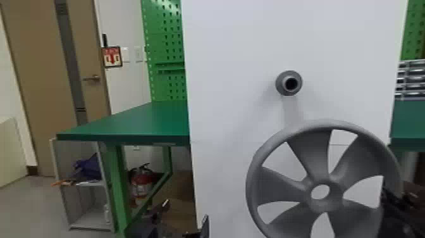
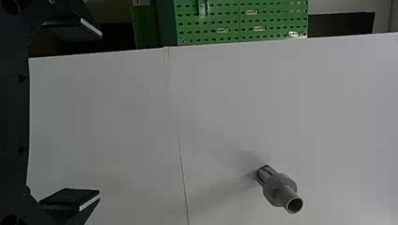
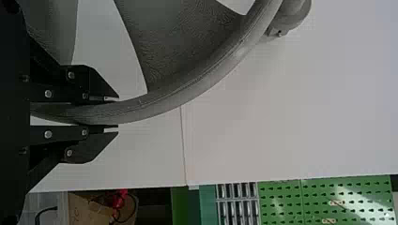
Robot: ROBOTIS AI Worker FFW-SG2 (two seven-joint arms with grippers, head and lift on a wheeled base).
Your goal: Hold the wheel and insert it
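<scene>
The step in hand looks like bringing the held wheel to its mount. The grey plastic wheel with broad curved spokes [image 1: 335,197] fills the lower right of the head view, its hub hole below and slightly right of the grey cylindrical post [image 1: 280,84], which juts from the upright white panel [image 1: 227,95] right of upper centre. The right black two-fingered pincer [image 3: 117,111] is closed on the wheel's rim; the left black two-fingered pincer [image 2: 100,112] is spread wide and holds nothing. The next move probably calls for raising the wheel and easing it slightly left in the head view until hole and post line up, then pushing it squarely on. Held at one side, the wheel could tilt and catch.
</scene>
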